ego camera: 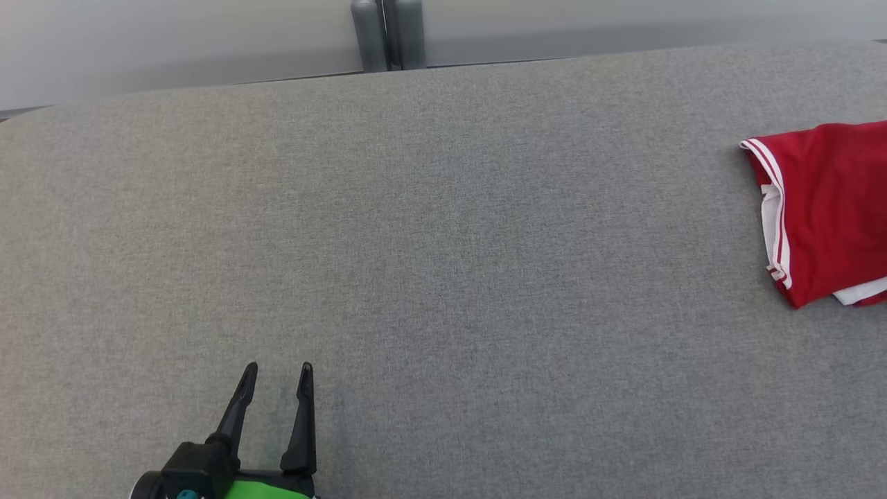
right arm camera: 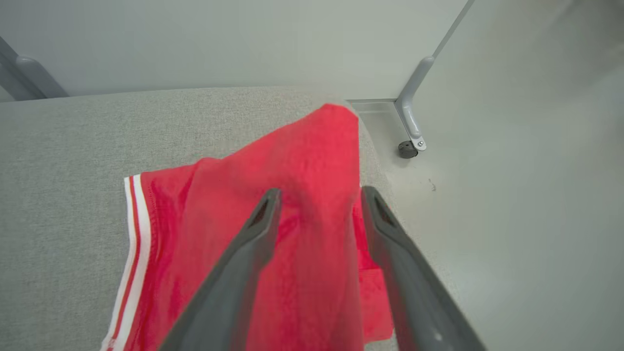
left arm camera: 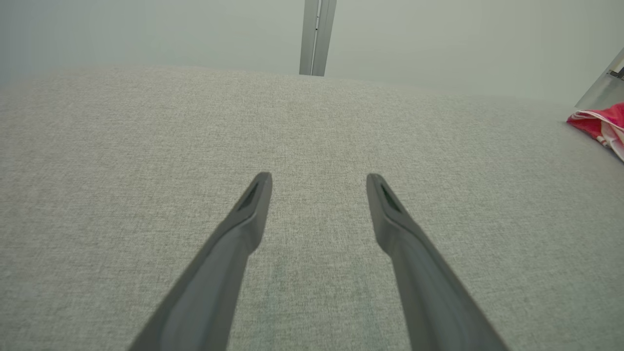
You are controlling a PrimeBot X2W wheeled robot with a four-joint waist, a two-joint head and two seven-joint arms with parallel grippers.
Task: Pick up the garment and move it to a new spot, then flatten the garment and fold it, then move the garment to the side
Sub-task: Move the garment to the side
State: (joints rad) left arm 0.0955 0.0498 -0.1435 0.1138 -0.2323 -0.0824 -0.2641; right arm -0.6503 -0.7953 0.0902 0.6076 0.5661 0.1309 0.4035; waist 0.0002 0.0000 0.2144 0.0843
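The garment [ego camera: 831, 208] is red with white stripes along one edge. It lies folded at the far right of the grey fabric-covered table [ego camera: 443, 242], cut off by the head view's edge. My left gripper [ego camera: 277, 371] is open near the table's front left, far from the garment, with nothing between its fingers. In the left wrist view the left gripper [left arm camera: 319, 180] hovers over bare fabric, and the garment [left arm camera: 597, 124] shows at the far right. My right gripper [right arm camera: 319, 195] stands open just over the garment [right arm camera: 219, 234], a raised fold of red cloth between its fingers.
The garment lies close to the table's right edge, and pale floor drops away beyond it. A grey metal leg with a caster [right arm camera: 409, 146] stands on that floor. A grey post [ego camera: 388, 34] rises behind the table's far edge against a pale wall.
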